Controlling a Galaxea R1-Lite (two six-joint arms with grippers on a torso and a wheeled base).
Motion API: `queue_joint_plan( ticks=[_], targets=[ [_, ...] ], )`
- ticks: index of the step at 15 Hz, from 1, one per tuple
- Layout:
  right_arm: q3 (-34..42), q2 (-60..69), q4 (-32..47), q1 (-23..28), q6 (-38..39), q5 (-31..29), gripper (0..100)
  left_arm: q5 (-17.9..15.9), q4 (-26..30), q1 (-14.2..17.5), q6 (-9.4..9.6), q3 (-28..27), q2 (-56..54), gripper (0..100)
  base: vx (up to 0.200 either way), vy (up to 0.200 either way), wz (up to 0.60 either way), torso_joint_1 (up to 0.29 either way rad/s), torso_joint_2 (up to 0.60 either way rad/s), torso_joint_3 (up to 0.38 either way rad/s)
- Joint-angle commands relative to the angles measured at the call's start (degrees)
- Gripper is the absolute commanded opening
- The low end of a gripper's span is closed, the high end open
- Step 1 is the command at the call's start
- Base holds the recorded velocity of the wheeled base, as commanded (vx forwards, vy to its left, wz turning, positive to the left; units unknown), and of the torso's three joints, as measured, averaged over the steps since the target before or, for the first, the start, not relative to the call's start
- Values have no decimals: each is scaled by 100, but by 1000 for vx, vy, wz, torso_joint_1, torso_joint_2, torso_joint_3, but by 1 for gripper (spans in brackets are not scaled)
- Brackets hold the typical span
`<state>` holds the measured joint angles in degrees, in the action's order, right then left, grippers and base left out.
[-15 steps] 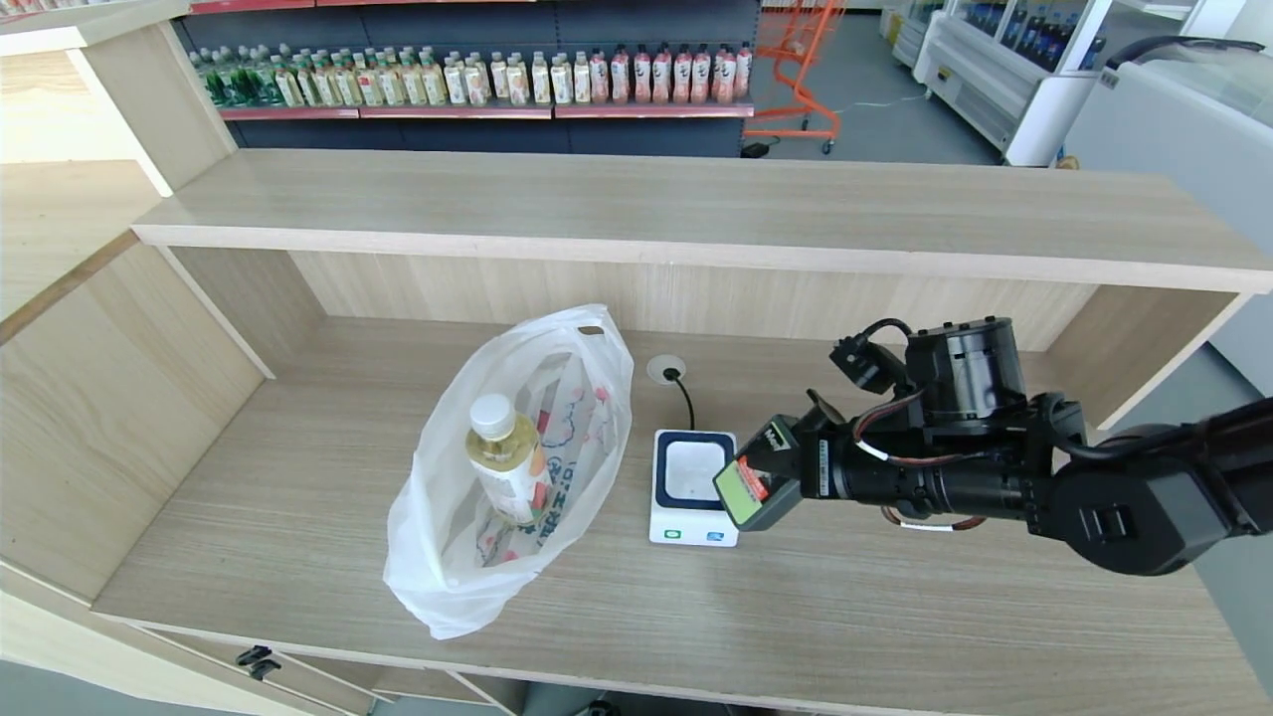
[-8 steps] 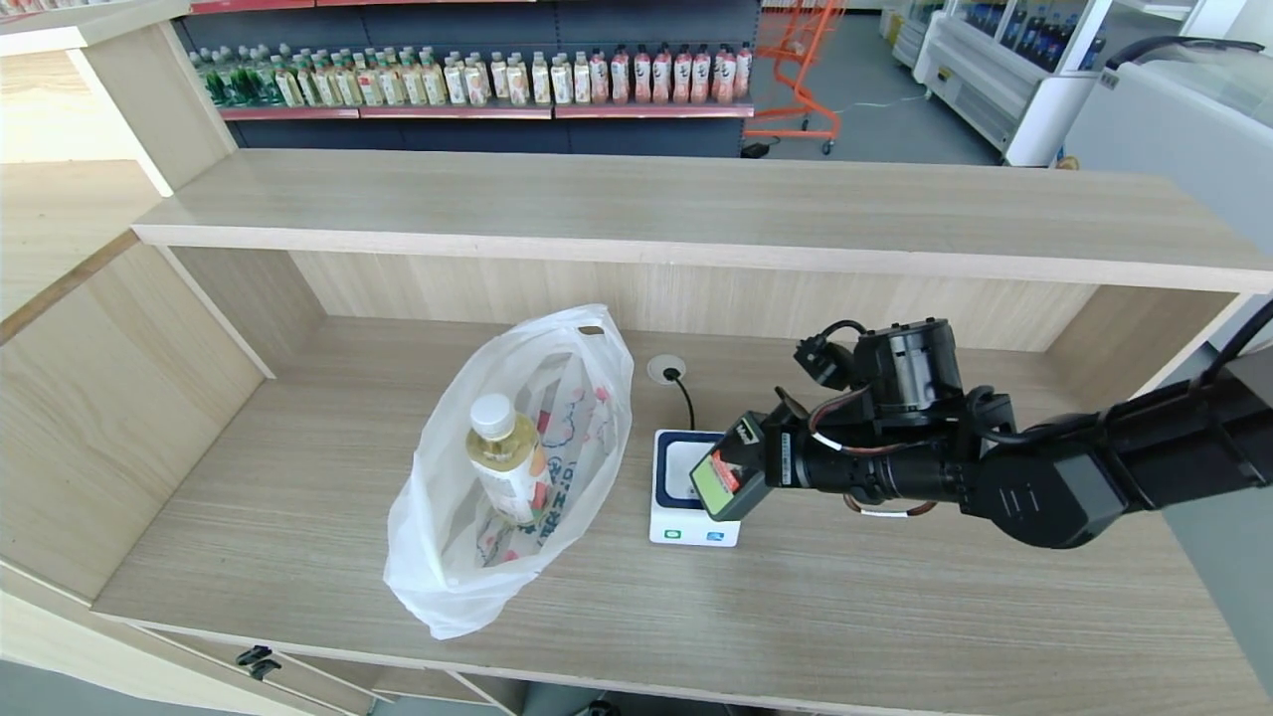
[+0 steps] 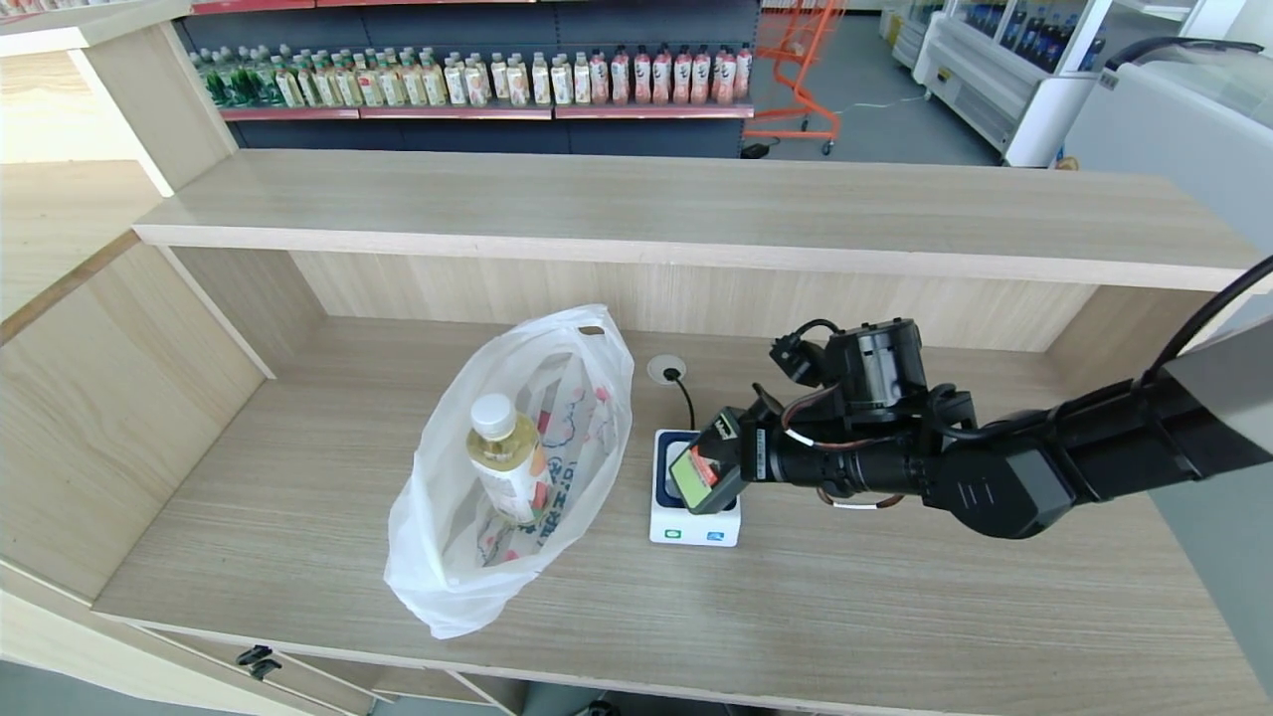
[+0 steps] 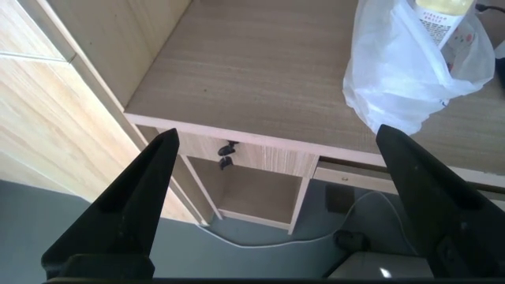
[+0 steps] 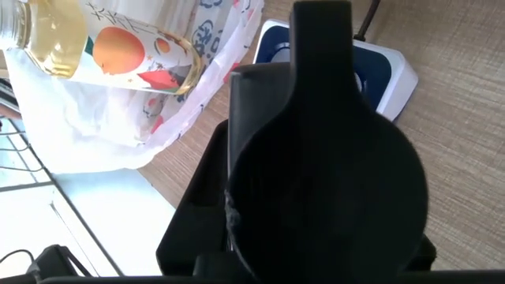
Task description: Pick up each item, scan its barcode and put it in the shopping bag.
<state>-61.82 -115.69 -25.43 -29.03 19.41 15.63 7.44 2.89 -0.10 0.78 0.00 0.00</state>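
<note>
Box (image 3: 704, 475) shifted left, over scanner (image 3: 696, 524)

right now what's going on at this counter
The robot's right tool holds a small box with a green and red label just above the scanner on the wooden counter. Beside the scanner lies the white shopping bag, with a bottle already inside. The left tool hangs open off the counter's front edge, holding nothing.
</note>
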Motion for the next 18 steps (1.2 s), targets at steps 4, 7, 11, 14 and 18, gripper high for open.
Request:
queue_joint_plan(
  ticks=[4, 7, 11, 14, 18],
  targets=[
    [21, 2, 12, 2, -7, -42, 0, 3, 1, 1, 1, 0, 0, 100, 0, 0, 0, 0, 0, 0],
    [47, 451, 20, 2, 107, -7, 0, 3, 1, 1, 1, 0, 0, 100, 0, 0, 0, 0, 0, 0],
    [82, 1875, 38, 239, -174, -69, 0, 3, 1, 1, 1, 0, 9, 100, 0, 0, 0, 0, 0, 0],
    [803, 2938, 38, 661, -1449, -306, 0, 3, 1, 1, 1, 0, 9, 100, 0, 0, 0, 0, 0, 0],
    [1532, 3703, 73, 776, -1616, -429, 0, 3, 1, 1, 10, 0, 0, 100, 0, 0, 0, 0, 0, 0]
  ],
)
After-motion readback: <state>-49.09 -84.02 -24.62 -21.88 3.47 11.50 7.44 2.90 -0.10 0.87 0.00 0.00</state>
